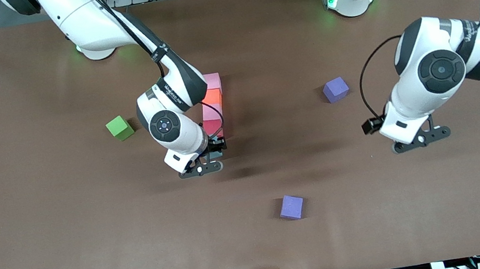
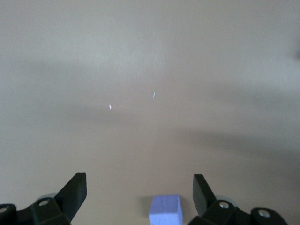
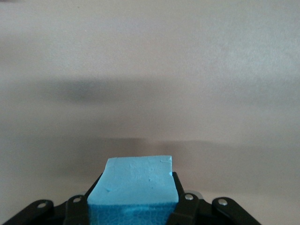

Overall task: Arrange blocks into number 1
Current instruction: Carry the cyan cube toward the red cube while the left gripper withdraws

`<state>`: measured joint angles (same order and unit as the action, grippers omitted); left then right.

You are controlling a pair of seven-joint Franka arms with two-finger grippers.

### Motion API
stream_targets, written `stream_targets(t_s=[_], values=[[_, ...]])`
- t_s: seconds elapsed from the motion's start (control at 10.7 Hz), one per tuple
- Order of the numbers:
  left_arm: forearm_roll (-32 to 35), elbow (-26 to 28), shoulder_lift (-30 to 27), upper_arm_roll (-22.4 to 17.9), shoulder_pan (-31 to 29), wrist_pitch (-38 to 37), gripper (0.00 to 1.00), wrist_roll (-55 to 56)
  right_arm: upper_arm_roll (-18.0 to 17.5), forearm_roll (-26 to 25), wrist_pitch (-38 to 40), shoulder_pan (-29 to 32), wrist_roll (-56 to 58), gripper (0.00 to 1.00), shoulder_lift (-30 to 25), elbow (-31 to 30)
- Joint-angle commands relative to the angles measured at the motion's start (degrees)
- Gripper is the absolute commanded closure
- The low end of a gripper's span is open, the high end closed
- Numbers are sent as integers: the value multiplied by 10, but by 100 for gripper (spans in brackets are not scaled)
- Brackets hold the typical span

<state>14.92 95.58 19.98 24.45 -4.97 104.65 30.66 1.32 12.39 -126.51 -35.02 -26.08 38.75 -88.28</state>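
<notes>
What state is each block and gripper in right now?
Right gripper: shut on the light blue block, at the nearer end of the column.
Left gripper: open, empty, moving above the table.
Column of pink, orange, pink and red blocks: lined up, touching.
Green cube: loose, toward the right arm's end.
Purple cubes: loose, apart.
</notes>
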Motion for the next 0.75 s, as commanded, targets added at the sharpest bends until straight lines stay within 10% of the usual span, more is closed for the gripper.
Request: stream_targets(t_s=[0.0,0.65], values=[[-60,70,-67,-109,94,-30,0,-50,1,-19,1,-12,-45,100,22,29],[-108,67,-198,-141,88,-92,0,-93,1,-37,-6,-15,-72,100,32,29]])
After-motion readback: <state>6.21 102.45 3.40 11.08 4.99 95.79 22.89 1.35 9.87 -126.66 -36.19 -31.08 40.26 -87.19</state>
